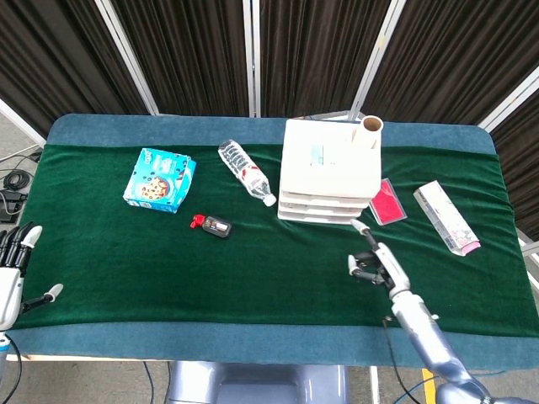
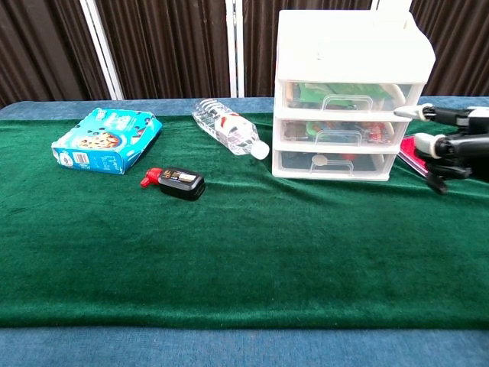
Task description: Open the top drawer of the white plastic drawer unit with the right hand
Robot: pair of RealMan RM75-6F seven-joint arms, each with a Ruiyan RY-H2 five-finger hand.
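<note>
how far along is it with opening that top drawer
Nothing is done yet: the top drawer of the white drawer unit sits flush and closed. In hand: the right hand is raised in front of the unit with fingers apart, not touching the drawer handle. Left: reach the handle, hook it and pull. The left hand sits at the table's near edge.

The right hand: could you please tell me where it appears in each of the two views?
Head view: the right hand is lower right of centre, just in front of the white drawer unit.
Chest view: it enters at the right edge, beside the unit's drawers.
Shared landmark: the white drawer unit.
</note>
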